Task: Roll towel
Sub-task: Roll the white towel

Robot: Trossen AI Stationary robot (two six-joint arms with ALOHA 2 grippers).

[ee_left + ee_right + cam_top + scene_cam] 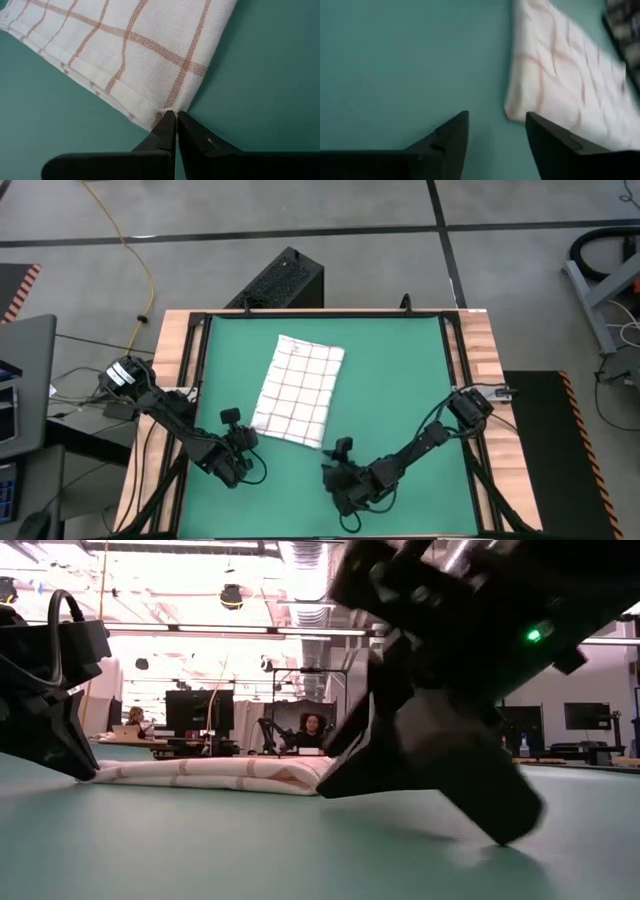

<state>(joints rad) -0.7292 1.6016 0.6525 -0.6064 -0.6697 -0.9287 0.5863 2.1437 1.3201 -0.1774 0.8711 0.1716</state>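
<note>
Grey concrete floor surrounds a wood-edged tabletop (480,350) covered by a green mat (400,380), seen from above. On the mat lies the towel (299,391), folded into a flat oblong, white with a thin red check, left of centre and tilted. The left end effector (246,437) sits at the towel's near left corner. The right end effector (338,448) is just beside the near right corner, its arm folded low across the mat.

From tabletop height, the towel (215,773) is a low, flat stack, not yet rolled. Dark arm parts fill the left edge and most of the right side. Beyond are desks, monitors and seated people.

From the left wrist, the left end effector (175,120) has its fingers pressed together, tips touching the towel's (145,55) corner. Whether any cloth is pinched between them cannot be told.

From the right wrist, the right end effector (496,122) is open, and the towel's (560,95) corner lies just beyond the gap, untouched.

Judging from this, the step is taking hold of the near edge to begin the roll. It would go best if both corners were pinched through all layers, lifted only slightly, and turned over evenly toward the far end, so the roll stays straight and tight. A one-sided grip risks a skewed roll.

No brand, label or writing can be read.
</note>
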